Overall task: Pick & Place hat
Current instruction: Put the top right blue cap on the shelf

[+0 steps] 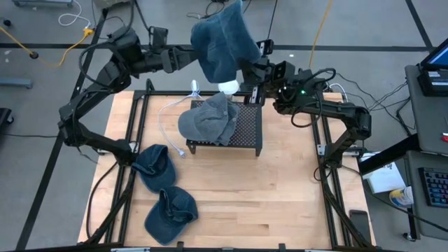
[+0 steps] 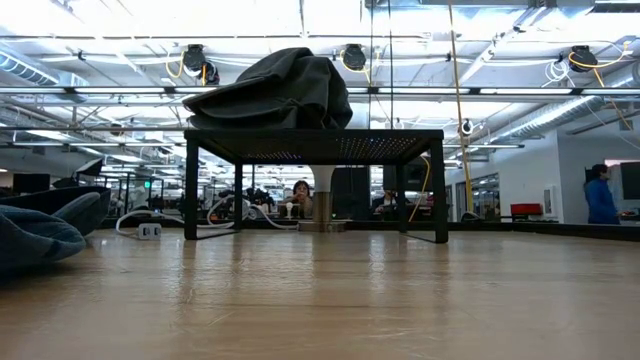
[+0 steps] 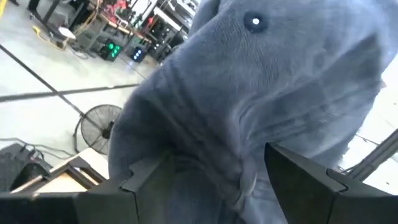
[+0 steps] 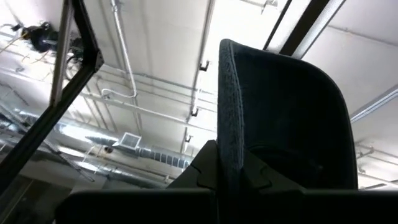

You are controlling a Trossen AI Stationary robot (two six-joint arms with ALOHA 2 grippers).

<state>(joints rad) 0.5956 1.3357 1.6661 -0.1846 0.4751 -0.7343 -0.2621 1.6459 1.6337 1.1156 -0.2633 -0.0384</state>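
Right now only my right end effector is clamped on the hat — held aloft at twelve o'clock of the desk — so I'd close the left one too, then lower evenly, keeping it spread.

My two arms are matte black, with chunky joint housings and black cables along the links. Right arm shows a green indicator light near its wrist. Left arm shows none.

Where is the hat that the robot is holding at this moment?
In the high view, the held hat hangs in the air at the table's far edge, above the white stand, gripped by the right gripper only.
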